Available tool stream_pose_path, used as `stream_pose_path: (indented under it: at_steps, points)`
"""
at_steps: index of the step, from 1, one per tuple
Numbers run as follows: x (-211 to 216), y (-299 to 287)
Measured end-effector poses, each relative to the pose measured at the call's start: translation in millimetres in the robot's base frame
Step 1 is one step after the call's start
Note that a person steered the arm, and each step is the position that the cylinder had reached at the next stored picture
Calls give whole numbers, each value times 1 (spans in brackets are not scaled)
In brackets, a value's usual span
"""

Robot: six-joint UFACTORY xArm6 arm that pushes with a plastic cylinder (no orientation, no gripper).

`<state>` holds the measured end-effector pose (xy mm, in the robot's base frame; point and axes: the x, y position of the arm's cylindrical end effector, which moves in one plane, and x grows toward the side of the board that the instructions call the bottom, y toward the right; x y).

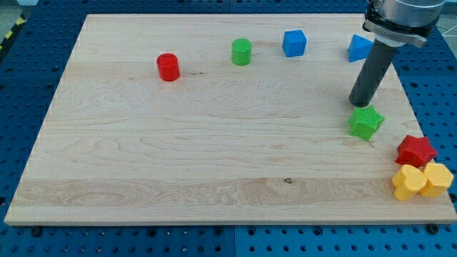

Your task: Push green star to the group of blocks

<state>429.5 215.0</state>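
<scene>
The wooden surface (214, 143) filled most of the frame, pale and bare through its middle. My arm came down from the upper right corner as a dark rod, and my tip (359, 102) stood just above and touching, or all but touching, the upper left edge of the green star (366, 122). The tool was a plain rod with nothing to spread or pinch, so it held nothing; it could only push.

The group of blocks sat at the lower right of the frame: a red star (415, 150) uppermost, with two yellow blocks, one (407, 183) to the left and one (436, 178) to the right, below it and touching each other. The green star lay near them, up and to the left of the red star, with a gap of bare wood between.

To do the push well, I judged that the tip had to stay behind the star on the side away from the group, pressing down and rightward through its middle. An off-centre contact would likely spin the star or let it slip aside. A slow, short stroke would close the gap without scattering the group or driving a yellow block off the near edge.

Well apart along the top of the frame were a red cylinder (168, 67), a green cylinder (242, 52), a blue cube (293, 43) and a blue block (359, 48) partly hidden by the rod; none lay in the path.
</scene>
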Motion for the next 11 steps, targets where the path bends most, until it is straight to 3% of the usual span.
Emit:
stream_pose_path:
  at_steps: [6, 9, 11]
  points:
    - [79, -14]
    - [66, -65]
    - [112, -62]
